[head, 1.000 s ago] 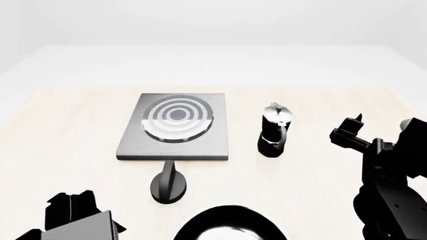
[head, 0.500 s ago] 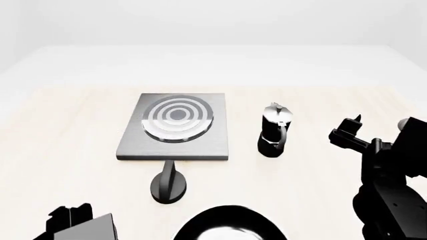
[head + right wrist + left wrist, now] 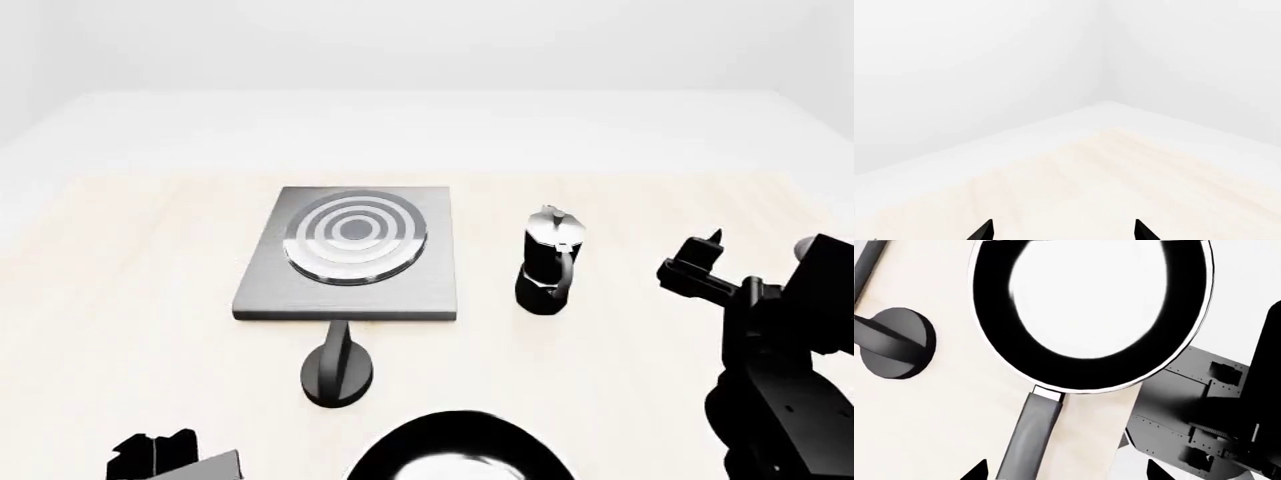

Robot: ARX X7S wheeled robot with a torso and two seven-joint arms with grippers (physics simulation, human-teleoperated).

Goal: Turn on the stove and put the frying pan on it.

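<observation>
Left wrist view: your left pincer [image 3: 1064,471] hangs wide apart, empty, over the frying pan [image 3: 1089,315] handle.
Head view: the stove [image 3: 352,254] sits mid-surface [image 3: 120,300], the pan at the near edge.
Right wrist view: your right pincer [image 3: 1063,230] gapes, empty.

1. The two black pointed fingertips [image 3: 985,231] of the right gripper [image 3: 1062,232] show at the frame's lower edge, set well apart with open space between them.
2. Beneath and beyond them lies the pale, light-wood desk [image 3: 1107,180], its surface bare where it shows here.
3. The desk's far edges meet at a corner, bordered by a white floor [image 3: 1021,135].
4. Plain white walls [image 3: 987,65] rise behind, joining in a vertical corner.
5. The fingertips touch nothing.
</observation>
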